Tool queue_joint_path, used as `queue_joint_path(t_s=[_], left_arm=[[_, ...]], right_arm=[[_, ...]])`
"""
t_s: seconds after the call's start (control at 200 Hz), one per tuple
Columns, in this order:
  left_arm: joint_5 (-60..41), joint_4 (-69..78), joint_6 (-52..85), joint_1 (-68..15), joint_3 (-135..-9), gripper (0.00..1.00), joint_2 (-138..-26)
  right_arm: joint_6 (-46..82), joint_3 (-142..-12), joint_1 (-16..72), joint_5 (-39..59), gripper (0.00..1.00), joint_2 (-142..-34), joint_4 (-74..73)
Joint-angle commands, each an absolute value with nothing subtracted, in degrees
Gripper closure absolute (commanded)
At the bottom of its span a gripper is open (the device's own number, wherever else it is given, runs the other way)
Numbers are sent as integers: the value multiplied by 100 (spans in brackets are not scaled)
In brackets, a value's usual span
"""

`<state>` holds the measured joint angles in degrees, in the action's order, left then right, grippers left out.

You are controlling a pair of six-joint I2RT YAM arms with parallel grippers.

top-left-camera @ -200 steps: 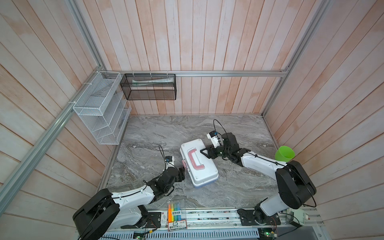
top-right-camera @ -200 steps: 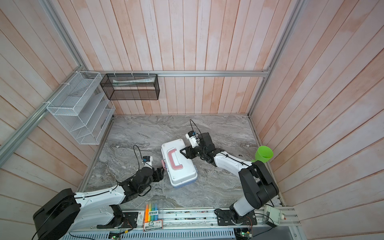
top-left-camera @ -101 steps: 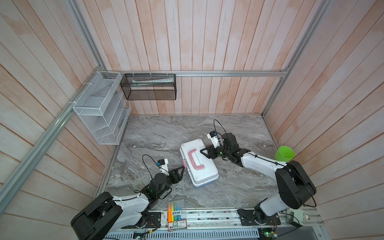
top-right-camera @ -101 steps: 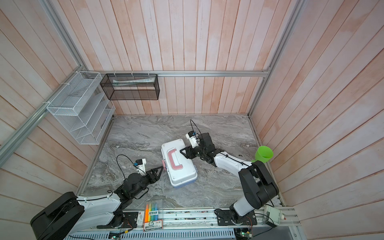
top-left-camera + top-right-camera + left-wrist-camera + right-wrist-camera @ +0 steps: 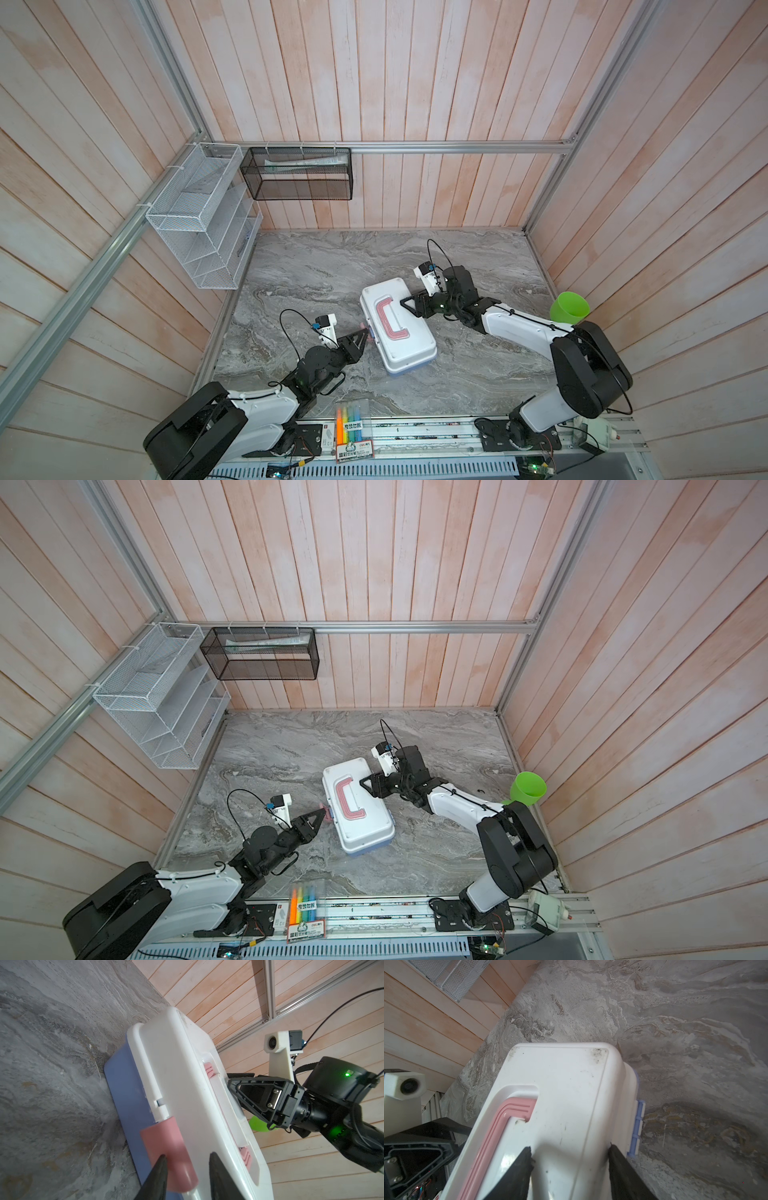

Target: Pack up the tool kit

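The case (image 5: 397,324) looks packed, lid down; right gripper (image 5: 409,302) clamps its hinge side, left gripper (image 5: 187,1162) straddles the unfastened pink latch (image 5: 170,1147), unpinched.

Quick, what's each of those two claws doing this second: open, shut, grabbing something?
Left gripper: open, jaws around the pink latch of the tool kit case.
Right gripper: jaws spread on the case's white lid, bracing it.

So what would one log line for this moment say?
case: lid down | left gripper: jaws around pink latch | right gripper: jaws straddling lid's hinge edge
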<state>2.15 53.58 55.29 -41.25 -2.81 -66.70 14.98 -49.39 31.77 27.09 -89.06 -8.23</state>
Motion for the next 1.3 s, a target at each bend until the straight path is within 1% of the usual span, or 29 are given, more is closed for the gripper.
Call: queue_joint_path(t_s=[0.0, 0.115, 0.205, 0.38, 0.48, 0.75, 1.291], left_arm=[[123, 5474, 5501, -4105, -274, 66, -6643], [132, 5359, 5481, -4106, -259, 66, -6499], [144, 5243, 5425, -4104, -271, 70, -6423], [145, 5118, 5388, -4105, -272, 73, -6431], [132, 5091, 5379, -4109, -281, 76, -6460], [101, 4962, 5287, -4104, -408, 80, -6566], [-52, 5010, 5212, -4105, -627, 82, -6872]], right_arm=[[1478, -4702, 3446, 2998, 44, -9196, -229], [1484, -4676, 3445, 2977, 44, -9180, -246], [1493, -4689, 3455, 2985, 44, -9204, -246], [1494, -4693, 3464, 2993, 44, -9214, -264], [1503, -4707, 3463, 2999, 44, -9216, -255], [1508, -4676, 3463, 2965, 45, -9188, -237], [1504, -4658, 3463, 2961, 45, -9210, -228]])
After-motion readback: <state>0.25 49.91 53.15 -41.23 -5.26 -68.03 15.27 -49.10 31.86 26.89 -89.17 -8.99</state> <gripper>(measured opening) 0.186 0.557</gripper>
